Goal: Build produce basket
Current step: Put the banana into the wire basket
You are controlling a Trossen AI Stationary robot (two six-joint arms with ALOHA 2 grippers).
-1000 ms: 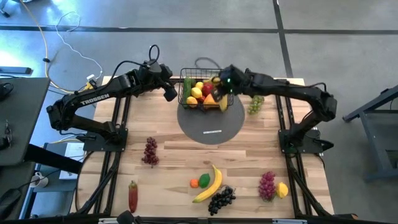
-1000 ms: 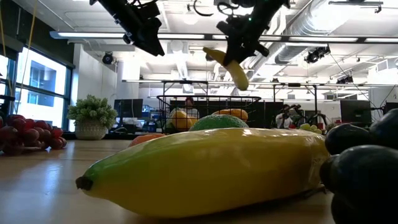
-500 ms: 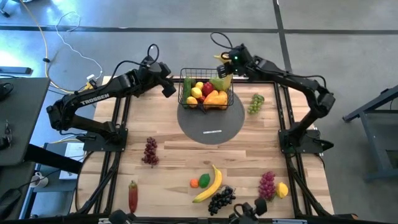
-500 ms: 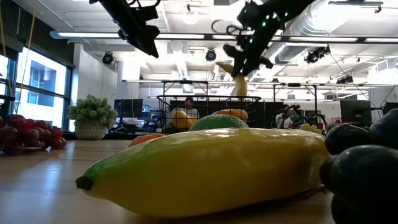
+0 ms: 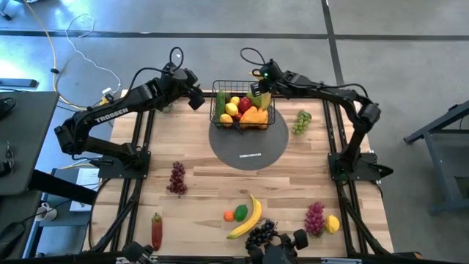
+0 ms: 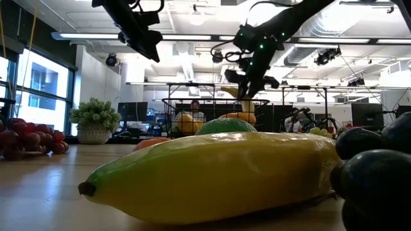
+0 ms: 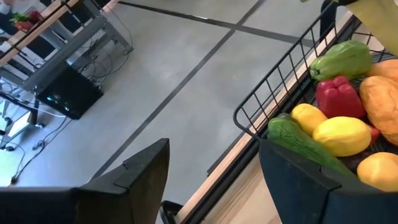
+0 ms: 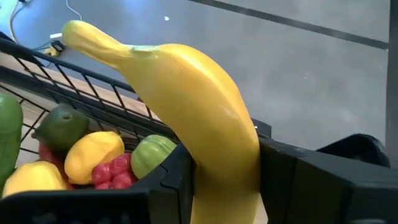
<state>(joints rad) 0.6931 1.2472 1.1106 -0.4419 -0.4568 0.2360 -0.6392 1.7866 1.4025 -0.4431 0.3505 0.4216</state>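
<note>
Right hand [image 5: 262,94] hangs at the far right corner of the small black wire-mesh basket [image 5: 218,111], its arm stretched in from the right across the wooden tabletop [image 5: 205,183], fingers pinching a yellow toy banana [image 8: 193,118] held upright over the rim. Basket stands on a grey round mat [image 5: 249,150] at the far middle of the tabletop, already holding lemons, a red pepper, an orange piece and green items. Left hand [image 5: 196,97] hovers just beside the basket's left side, raised, fingers spread and holding nothing.
</note>
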